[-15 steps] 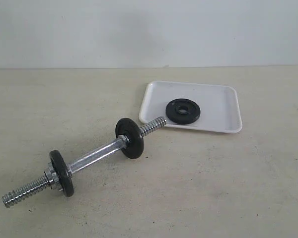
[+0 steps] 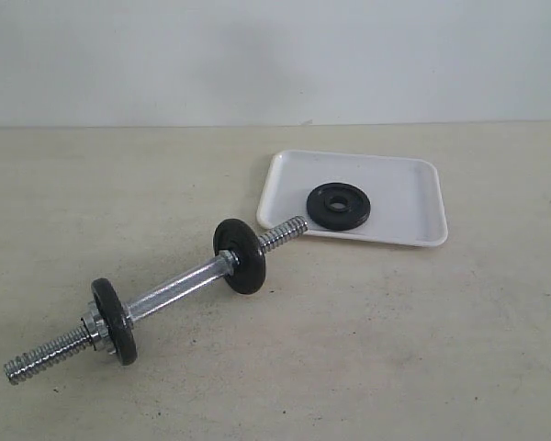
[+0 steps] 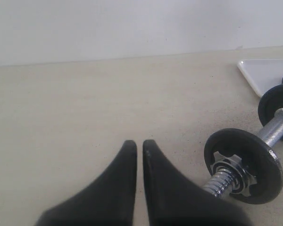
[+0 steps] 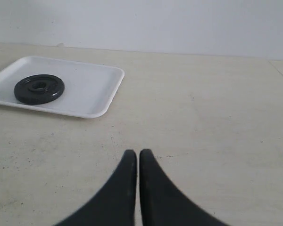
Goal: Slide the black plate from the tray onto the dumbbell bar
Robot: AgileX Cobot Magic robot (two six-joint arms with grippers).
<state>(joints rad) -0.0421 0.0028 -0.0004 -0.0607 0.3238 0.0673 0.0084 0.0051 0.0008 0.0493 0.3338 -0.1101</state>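
Beige tabletop: black plate flat in white tray, dumbbell bar just beside; left gripper and right gripper clenched, empty.

black plate flat in white tray, dumbbell bar lying diagonally on beige table, threaded tip beside tray

exterior: high, looking down | wrists: low over tabletop, facing wall | shared by all: tray
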